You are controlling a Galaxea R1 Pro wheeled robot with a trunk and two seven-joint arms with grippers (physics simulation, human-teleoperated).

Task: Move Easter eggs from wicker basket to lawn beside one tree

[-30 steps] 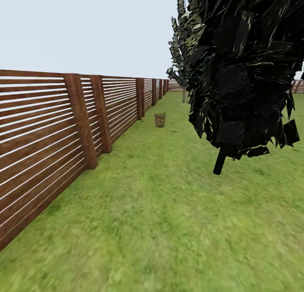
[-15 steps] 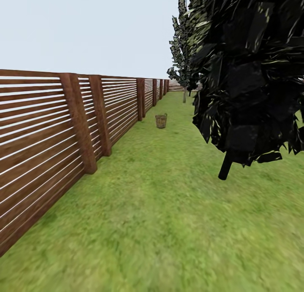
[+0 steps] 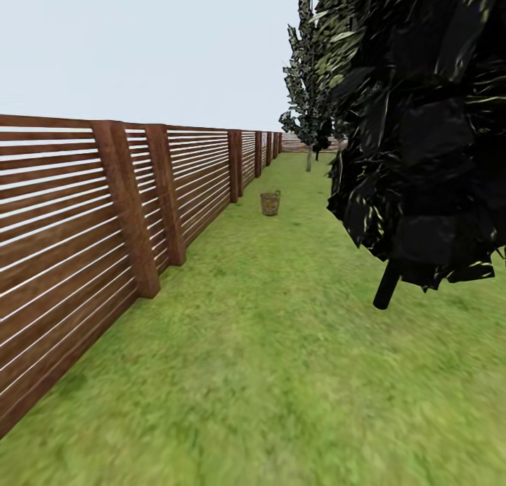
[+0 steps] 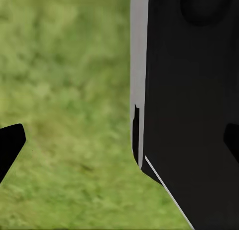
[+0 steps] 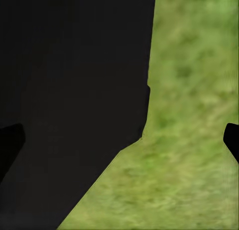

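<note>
The wicker basket (image 3: 270,203) stands small and far off on the lawn (image 3: 281,373), close to the fence. Its contents are too small to make out, so I cannot pick out the Easter eggs. Beyond it rises a tree with a pale grey trunk (image 3: 308,160) and green leaves. In the left wrist view my left gripper (image 4: 122,145) hangs open over the grass, its dark fingertips (image 4: 10,145) far apart with nothing between them. My right gripper (image 5: 121,142) is open too, above grass and beside my dark body.
A brown slatted wooden fence (image 3: 105,212) runs along the left side into the distance. A near-black cypress (image 3: 429,135) with a thin dark stem (image 3: 386,289) looms close on the right. Open grass stretches between them toward the basket.
The whole head view has shifted: the camera has rolled forward. The cypress and nearest fence post loom larger, and the basket appears slightly closer.
</note>
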